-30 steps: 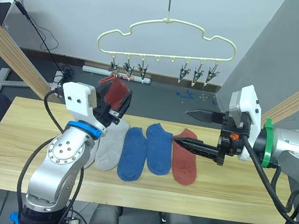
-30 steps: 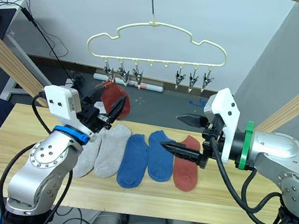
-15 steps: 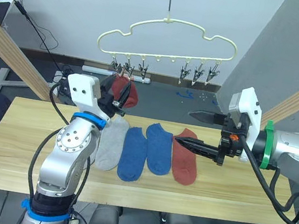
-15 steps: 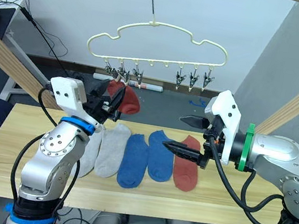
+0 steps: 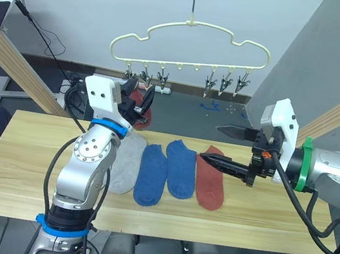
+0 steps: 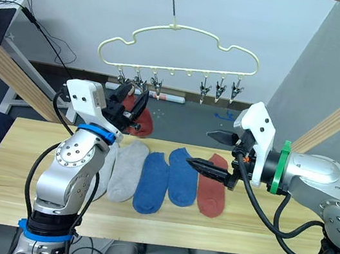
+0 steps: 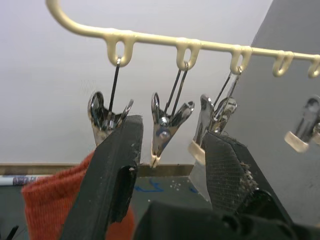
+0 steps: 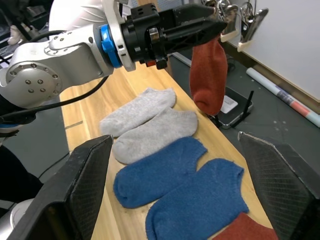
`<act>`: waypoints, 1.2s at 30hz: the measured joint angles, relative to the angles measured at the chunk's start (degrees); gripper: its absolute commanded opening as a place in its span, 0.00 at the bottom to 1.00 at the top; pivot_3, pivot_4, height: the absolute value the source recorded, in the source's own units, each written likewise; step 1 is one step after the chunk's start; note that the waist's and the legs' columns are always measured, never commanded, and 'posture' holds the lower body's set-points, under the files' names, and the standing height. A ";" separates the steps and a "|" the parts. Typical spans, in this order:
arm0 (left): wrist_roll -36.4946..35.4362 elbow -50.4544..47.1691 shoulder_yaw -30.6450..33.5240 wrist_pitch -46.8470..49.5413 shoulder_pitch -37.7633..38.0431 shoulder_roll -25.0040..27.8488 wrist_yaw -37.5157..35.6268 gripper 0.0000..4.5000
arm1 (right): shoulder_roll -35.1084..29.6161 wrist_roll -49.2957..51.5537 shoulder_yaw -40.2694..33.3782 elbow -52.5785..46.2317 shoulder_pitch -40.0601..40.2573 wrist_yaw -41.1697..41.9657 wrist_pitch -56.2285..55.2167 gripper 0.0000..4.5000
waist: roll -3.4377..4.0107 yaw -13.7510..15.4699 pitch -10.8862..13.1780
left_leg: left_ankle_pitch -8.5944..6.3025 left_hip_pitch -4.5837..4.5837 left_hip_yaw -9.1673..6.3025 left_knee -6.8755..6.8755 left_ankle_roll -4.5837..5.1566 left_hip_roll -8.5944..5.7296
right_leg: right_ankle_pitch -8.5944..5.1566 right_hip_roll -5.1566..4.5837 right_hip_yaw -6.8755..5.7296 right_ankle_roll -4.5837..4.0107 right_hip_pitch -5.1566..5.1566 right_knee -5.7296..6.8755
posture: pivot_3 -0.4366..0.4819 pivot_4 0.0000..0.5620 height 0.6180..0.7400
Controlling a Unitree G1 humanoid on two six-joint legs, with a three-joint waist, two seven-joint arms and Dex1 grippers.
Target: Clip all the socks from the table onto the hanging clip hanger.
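I see the table (image 5: 13, 166) stretching wide across my head views, with five socks lying in a row near its middle: two grey socks (image 8: 150, 122), two blue socks (image 5: 166, 172) and one red sock on the table (image 5: 209, 184), each touching or just beside its neighbour. The sixth, a hanging red sock (image 8: 209, 75), dangles below the left end of the clip hanger (image 5: 191, 39), which hangs on its hook above and behind the table. I count six metal clips (image 7: 165, 127) in two groups of three, left and right, with bare loops between. My left gripper (image 6: 130, 102) is raised at the left group of clips, fingers spread apart; from the left wrist the middle clip of that group shows in the gap, and the red fabric sits beside and below one finger, so I cannot tell whether anything is still pinched. My right gripper (image 5: 222, 145) hovers with jaws wide apart over the red sock on the table, holding nothing.
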 measured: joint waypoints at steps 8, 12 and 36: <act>0.17 2.51 -0.04 -0.24 -3.12 -0.78 -0.14 0.50 | -0.11 0.58 -0.05 -0.42 0.38 -1.31 -0.01 0.94 | 0.00 -0.51 0.00 | -0.03 -0.22 -0.03 0.02 0.05 -0.01 | 0.09 -0.02 -0.03 0.13 -0.02 -0.29 | 0.20 0.62 1.00; 0.19 2.59 -0.04 -0.25 -4.35 -1.28 -0.05 0.50 | -0.16 1.74 -0.05 -0.50 0.51 -1.70 -0.01 0.94 | 0.00 -0.57 0.00 | -0.04 -0.26 -0.06 0.02 0.07 0.00 | 0.10 -0.02 -0.07 0.12 -0.05 -0.30 | 0.20 0.62 1.00; 1.30 4.31 0.45 -1.14 -5.88 -1.49 0.34 0.33 | 0.63 2.27 -0.05 0.33 -0.78 -6.18 -1.42 0.94 | 0.01 -0.69 0.01 | -0.05 -0.28 -0.05 0.03 0.09 -0.01 | 0.10 -0.02 -0.06 0.13 -0.07 -0.31 | 0.19 0.61 1.00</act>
